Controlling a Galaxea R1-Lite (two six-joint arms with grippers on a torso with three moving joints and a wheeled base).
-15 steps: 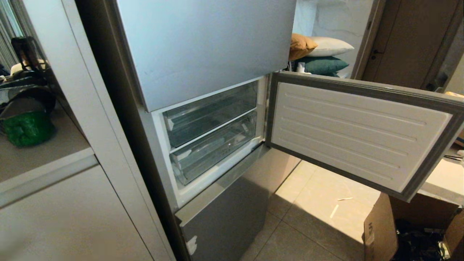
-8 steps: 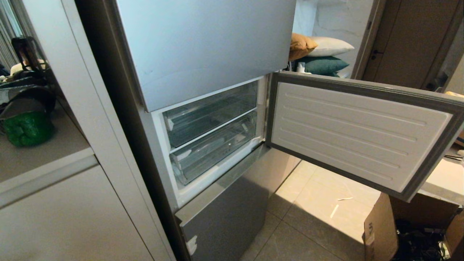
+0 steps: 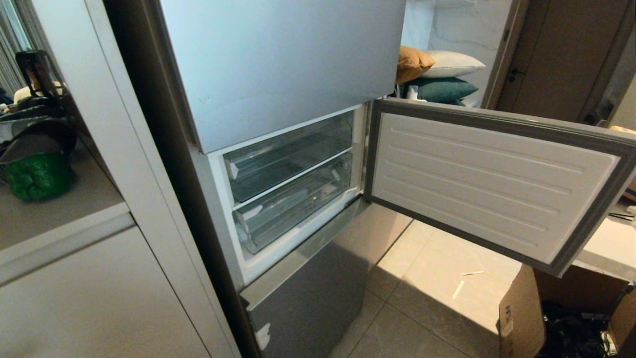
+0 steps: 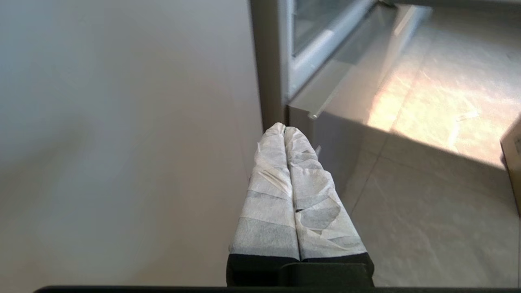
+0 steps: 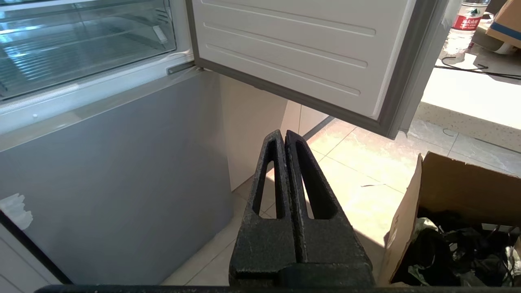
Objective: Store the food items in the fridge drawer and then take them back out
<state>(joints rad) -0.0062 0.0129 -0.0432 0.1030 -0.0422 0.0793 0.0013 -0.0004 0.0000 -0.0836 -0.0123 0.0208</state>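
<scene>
Head view: the fridge drawer (image 3: 293,181) is seen exposed, its door (image 3: 492,184) swung wide to its right; the green bell pepper (image 3: 35,176) is seen on the table left of it, unfetched. Left wrist view: the left gripper (image 4: 285,129), jaws pressed together, empty. Right wrist view: the right gripper (image 5: 282,134), likewise closed, beside a cardboard box (image 5: 456,211). Fetching food is judged next.

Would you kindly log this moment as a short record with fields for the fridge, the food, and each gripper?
fridge door: middle door swung open to the right, white inner liner showing
compartment: two clear drawers stacked, both pushed in, no food visible inside
green pepper: on the counter left of the fridge
potato: not visible
left gripper: jaws shut, empty, low beside the fridge's bottom panel
right gripper: jaws shut, empty, below the open door
floor: cardboard box at right
</scene>
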